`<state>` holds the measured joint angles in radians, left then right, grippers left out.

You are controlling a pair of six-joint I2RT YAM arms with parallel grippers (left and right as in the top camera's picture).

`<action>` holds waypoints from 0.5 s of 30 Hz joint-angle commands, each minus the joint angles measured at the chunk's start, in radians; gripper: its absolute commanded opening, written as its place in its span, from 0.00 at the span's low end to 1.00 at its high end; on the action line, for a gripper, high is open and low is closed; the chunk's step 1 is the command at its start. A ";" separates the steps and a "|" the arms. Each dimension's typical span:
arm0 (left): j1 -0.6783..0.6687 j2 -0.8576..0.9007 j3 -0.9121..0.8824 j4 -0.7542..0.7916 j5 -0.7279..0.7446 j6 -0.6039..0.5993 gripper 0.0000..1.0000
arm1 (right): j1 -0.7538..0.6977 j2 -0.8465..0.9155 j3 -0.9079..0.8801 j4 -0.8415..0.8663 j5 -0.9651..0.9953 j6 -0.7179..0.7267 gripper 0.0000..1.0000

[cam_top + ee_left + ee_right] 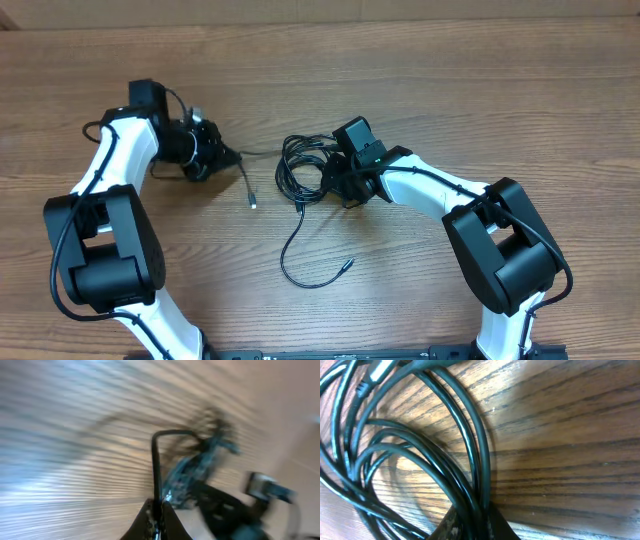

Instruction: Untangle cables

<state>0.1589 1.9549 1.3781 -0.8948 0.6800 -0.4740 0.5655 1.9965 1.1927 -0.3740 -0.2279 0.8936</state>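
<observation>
Bundle: the coiled bundle of thin black flexible cables [303, 165] lies near the middle of the brown wood-grain table [450, 80], a little toward its left edge. The side of the coil facing the right edge touches the right gripper [338, 180].

Right gripper: in the wrist view the right gripper [470, 527] has its fingers pinched narrow around several glossy strands. The loops [420, 460] fan out from that pinch across the wood.

Loose tail: a loose black cord [290, 245] leaves the bundle toward the near edge and curves in an open hook. It ends in a small silver-tipped plug [347, 265], which lies free and well apart from both grippers.

Left gripper: the left gripper [230, 154] sits toward the left edge, well apart from the bundle. Its wrist view is badly blurred. Even so, the left gripper [157, 519] shows its fingers drawn close on a thin black strand [156, 470], which rises between them and bends over at the top.

Strand: seen from overhead, the thin black strand [262, 153] runs from the left gripper toward the bundle. Whether it joins the coil I cannot tell. A short end drops toward the near edge, tipped by a second silver-tipped plug [252, 202].

Around: white-and-black arm links [110, 165] curve in from the near edge on either side of the cables.

Surface: a paler strip runs along the table's far edge.
</observation>
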 commanded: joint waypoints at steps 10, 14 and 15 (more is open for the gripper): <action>-0.148 0.008 0.193 -0.186 -0.340 0.097 0.58 | 0.004 0.010 -0.002 0.001 0.025 -0.003 0.13; -0.267 0.009 0.191 -0.085 -0.457 0.097 0.67 | 0.004 0.010 -0.002 0.001 0.025 -0.003 0.12; -0.301 0.009 0.183 -0.048 -0.491 0.092 0.58 | 0.004 0.010 -0.002 0.001 0.025 -0.003 0.12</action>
<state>-0.0811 1.9629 1.5620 -0.9901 0.2886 -0.3916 0.5655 1.9965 1.1927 -0.3710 -0.2276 0.8936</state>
